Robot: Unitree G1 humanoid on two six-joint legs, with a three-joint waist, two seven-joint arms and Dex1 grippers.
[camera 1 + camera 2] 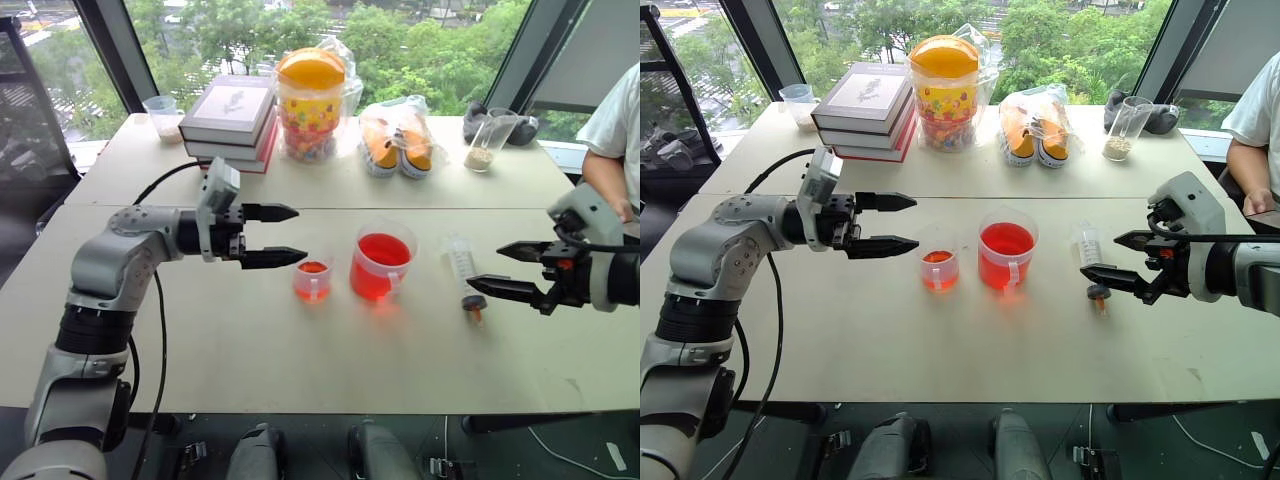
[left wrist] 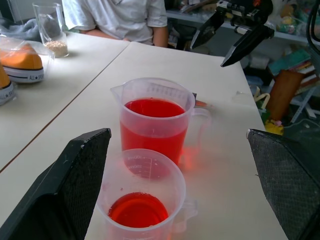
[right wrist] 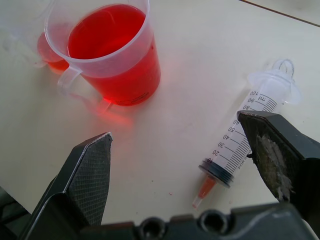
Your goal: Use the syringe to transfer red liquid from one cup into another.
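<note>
- L arm [image 1: 110,265]: silver-grey rounded shells, black ribbed joint rings, black cable alongside.
- L hand [image 1: 288,235]: grey wrist block behind two black tapered fingers.
- R hand [image 1: 505,270]: black fingers w/ cross-hatched pads [image 3: 92,172], orange-red spot, screw holes at base.

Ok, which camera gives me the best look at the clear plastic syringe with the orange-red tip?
The right wrist view: the clear plastic syringe lies close up, printed marks and orange-red tip readable. Both eye views show it small on the table beside the right gripper. The left wrist view hides nearly all of it behind the handled cup.
</note>
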